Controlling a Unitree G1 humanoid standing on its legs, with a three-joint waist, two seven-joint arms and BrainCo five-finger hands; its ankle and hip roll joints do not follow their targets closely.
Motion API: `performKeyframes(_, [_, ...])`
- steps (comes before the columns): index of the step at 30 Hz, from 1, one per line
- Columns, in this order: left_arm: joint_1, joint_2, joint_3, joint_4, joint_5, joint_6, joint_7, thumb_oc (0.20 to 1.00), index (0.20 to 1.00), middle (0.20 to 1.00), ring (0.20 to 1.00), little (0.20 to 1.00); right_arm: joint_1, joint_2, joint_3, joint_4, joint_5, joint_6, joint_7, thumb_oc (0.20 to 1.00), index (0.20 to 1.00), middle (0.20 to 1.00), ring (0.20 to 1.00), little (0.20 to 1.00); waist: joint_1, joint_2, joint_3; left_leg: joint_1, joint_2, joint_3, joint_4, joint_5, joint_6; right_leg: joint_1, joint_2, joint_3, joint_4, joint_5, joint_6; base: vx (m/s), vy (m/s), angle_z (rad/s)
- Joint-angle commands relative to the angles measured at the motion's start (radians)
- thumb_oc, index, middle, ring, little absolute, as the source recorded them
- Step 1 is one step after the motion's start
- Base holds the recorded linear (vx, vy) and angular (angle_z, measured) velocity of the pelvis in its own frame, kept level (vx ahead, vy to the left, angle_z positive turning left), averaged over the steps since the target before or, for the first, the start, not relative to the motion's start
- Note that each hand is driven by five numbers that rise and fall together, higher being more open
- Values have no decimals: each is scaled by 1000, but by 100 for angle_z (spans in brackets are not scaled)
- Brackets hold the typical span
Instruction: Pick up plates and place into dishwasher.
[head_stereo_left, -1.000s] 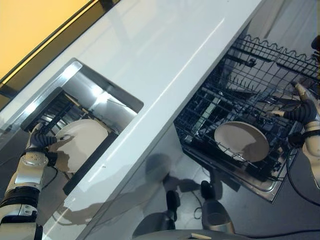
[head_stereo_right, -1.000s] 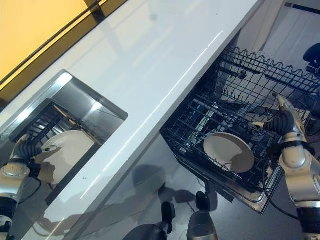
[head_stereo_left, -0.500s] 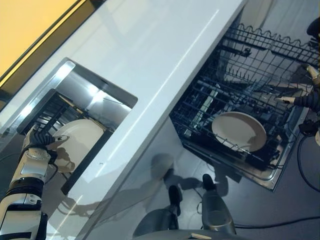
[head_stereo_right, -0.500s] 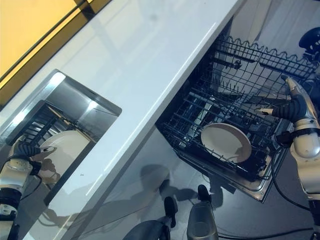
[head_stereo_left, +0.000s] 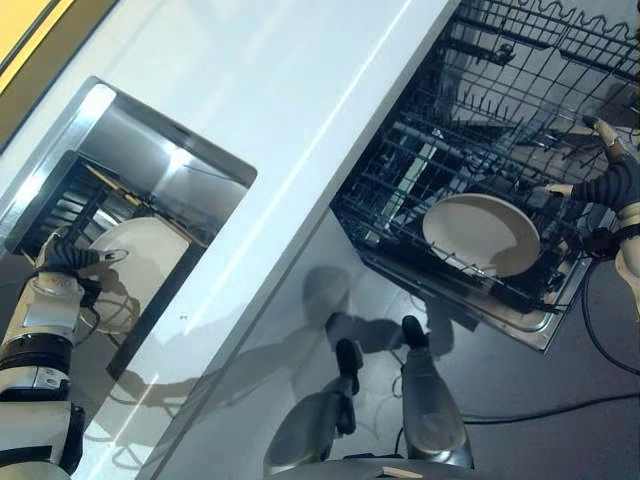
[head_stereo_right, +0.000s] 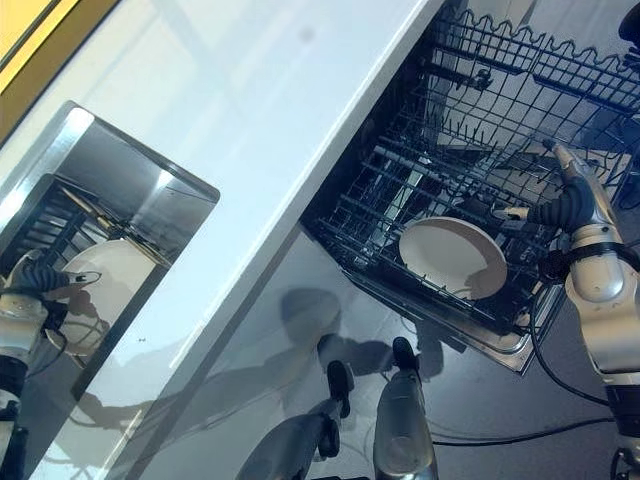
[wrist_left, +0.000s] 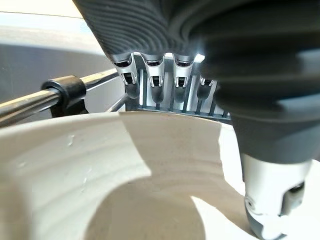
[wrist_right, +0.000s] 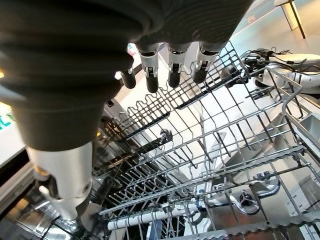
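Countertop: I see a long white glossy countertop (head_stereo_left: 300, 110) running diagonally between sink and dishwasher.
Sink: recessed stainless steel sink basin (head_stereo_left: 150, 150) cut into that countertop, at my left.
Sink rack: black wire drying rack (head_stereo_left: 65, 200) sits inside the basin.
Floor: dark grey floor (head_stereo_left: 560, 380) at lower right.
Far edge: yellow wall strip (head_stereo_left: 20, 30).

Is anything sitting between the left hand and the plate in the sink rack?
Nothing visible is. The left hand is already at the rim of the plate in the sink rack; the left wrist view shows its fingers behind the rim and its thumb in front. The dark rack stands beside it.
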Motion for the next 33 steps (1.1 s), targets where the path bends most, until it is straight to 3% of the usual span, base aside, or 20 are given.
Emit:
performKeyframes(1, [-13,34,-74,88,6,29,-57,1000,1000,1000,1000,1000,-73,-18,0,-84,5,-11,-42,1000,1000,1000,1000,1000,-4,-90,-13,-85,5,16,126,-30,-41,5,-76,49,-21,69,37,0,0,0])
performKeyframes(5, [-28,49,-90,127,25,49,-134,1000,1000,1000,1000,1000,-81,-22,2,-89,10,0,-46,1000,1000,1000,1000,1000,-3,-95,-5,-93,7,15,126,-28,-42,-1,-74,47,-23,73,36,0,0,0])
performKeyframes(11, [-29,54,-137,128,8,28,-403,1000,1000,1000,1000,1000,-83,-33,5,-90,27,-8,-49,1000,1000,1000,1000,1000,0,-92,6,-96,7,9,127,-27,-42,2,-75,41,-28,76,36,0,0,0])
performKeyframes(18, [-19,88,-187,62,-19,6,-601,1000,1000,1000,1000,1000,-86,-66,13,-89,49,-4,-59,1000,1000,1000,1000,1000,8,-73,10,-90,5,7,128,-29,-41,18,-82,29,-33,71,39,-6,-6,4])
performKeyframes(24, [10,146,-219,-90,-109,-27,-827,1000,1000,1000,1000,1000,-61,-93,-6,-72,87,-30,-68,1000,1000,1000,1000,1000,20,-62,8,-79,7,3,122,-30,-38,38,-85,14,-42,65,41,-19,-39,6])
performKeyframes(28, [23,179,-253,-205,-116,-19,-883,1000,1000,1000,1000,1000,-46,-91,-7,-57,99,-47,-83,1000,1000,1000,1000,1000,30,-59,5,-72,8,-2,120,-32,-34,51,-89,1,-46,62,43,-26,-69,6])
performKeyframes(33, [11,219,-270,-312,-192,-39,-859,1000,1000,1000,1000,1000,-38,-94,-4,-58,128,-41,-96,1000,1000,1000,1000,1000,40,-67,-8,-63,9,-13,117,-32,-33,71,-88,-10,-52,56,45,-15,-82,16])
